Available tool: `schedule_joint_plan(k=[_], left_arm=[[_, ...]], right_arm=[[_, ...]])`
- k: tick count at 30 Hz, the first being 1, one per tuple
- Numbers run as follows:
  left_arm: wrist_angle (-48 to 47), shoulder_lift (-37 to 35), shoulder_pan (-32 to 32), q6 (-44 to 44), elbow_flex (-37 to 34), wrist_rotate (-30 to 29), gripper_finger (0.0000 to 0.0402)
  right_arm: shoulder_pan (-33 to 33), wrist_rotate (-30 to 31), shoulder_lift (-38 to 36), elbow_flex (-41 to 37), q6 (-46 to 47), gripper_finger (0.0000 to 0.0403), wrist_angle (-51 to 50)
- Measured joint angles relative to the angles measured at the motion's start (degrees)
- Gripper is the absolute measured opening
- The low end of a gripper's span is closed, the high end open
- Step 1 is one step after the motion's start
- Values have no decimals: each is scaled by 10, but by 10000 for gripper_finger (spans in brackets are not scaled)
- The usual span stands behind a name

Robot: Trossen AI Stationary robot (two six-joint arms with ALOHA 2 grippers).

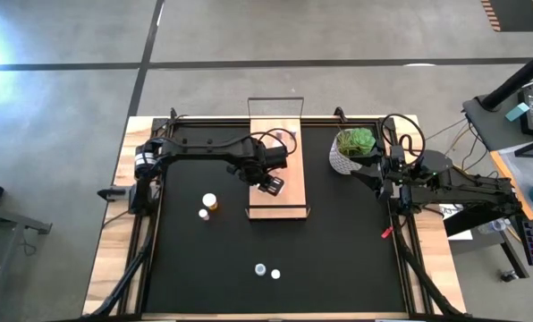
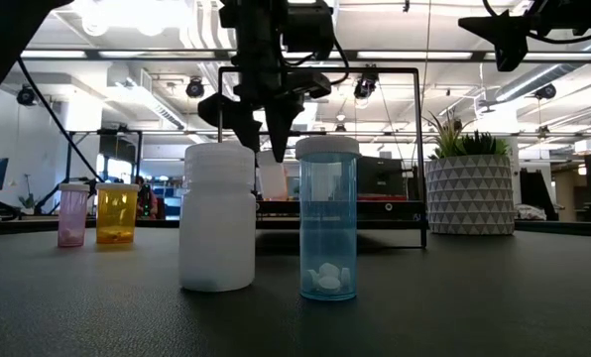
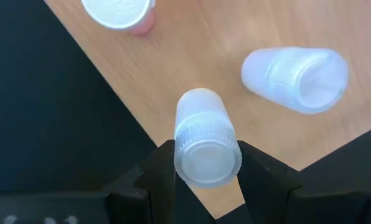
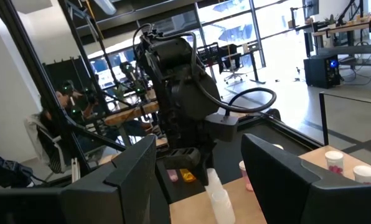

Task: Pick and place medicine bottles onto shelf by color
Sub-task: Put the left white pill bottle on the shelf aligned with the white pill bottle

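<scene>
The left pincer (image 3: 205, 163) is closed narrowly around a pale white bottle (image 3: 204, 140), held capped-end up between its two fingers above the near edge of the shelf (image 3: 235, 37), while the right pincer (image 4: 198, 168) waits half-open and empty beside the bench's plant (image 1: 354, 148).

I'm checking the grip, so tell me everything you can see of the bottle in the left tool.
The held bottle is a small, frosted, pale translucent plastic cylinder with a ribbed round cap. The left tool clamps it, one dark finger on each side near the cap. It hangs over the edge of the light-wood shelf; whether it touches the board is unclear.
</scene>
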Motion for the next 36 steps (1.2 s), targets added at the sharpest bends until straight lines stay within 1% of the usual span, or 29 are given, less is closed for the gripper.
schedule_joint_plan(k=[29,32,36], left_arm=[[12,0,-3,-1,-12,-14,142],[18,0,-3,-11,-13,-14,155],[24,0,-3,-15,-14,-14,185]], right_arm=[[0,0,0,0,0,226,0],[0,0,0,0,0,226,0],[0,0,0,0,0,226,0]])
